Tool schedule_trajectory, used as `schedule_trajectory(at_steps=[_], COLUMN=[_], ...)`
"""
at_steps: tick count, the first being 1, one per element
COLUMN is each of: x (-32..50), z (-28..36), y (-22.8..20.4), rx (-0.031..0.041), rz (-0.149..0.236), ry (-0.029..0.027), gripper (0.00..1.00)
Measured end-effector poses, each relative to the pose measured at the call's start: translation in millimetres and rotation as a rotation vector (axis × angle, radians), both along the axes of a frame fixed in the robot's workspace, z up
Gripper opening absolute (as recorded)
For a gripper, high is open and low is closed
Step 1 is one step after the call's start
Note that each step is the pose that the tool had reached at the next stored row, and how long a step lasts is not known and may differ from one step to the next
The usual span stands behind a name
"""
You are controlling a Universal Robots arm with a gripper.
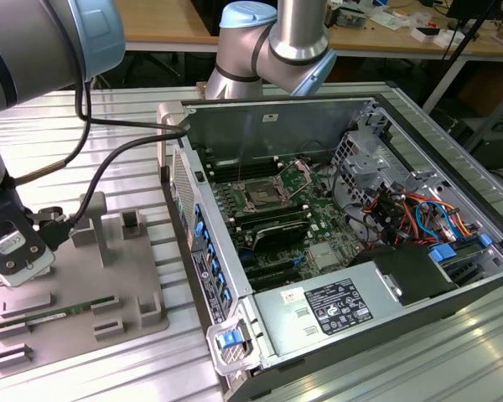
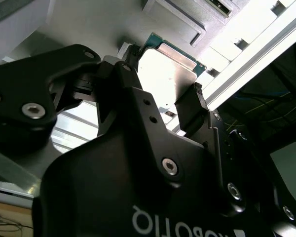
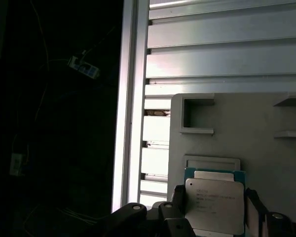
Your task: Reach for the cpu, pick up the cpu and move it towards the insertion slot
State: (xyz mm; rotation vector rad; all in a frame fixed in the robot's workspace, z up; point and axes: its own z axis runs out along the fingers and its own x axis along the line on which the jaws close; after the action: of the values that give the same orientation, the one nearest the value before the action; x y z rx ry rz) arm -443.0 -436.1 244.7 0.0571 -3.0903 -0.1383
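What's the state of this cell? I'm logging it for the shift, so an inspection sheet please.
Surface: ribbed metal table, grey fixture plate on it.
Job's things: cpu at the plate; insertion slot inside the open computer case.
Clutter: green memory stick on the plate.
Grippers: gripper straddles the cpu; grip unclear.
Cables: black cable off the arm; coloured wires in the case.
Surroundings: wooden bench behind.
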Motion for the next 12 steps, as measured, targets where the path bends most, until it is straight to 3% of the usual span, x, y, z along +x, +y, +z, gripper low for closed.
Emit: schedule_trajectory(at_steps=[12], x=[0.0], z=[6.4], y=[0.0], rx=[0.0003], rz=[0.0], ry=[0.0], gripper=[0.55])
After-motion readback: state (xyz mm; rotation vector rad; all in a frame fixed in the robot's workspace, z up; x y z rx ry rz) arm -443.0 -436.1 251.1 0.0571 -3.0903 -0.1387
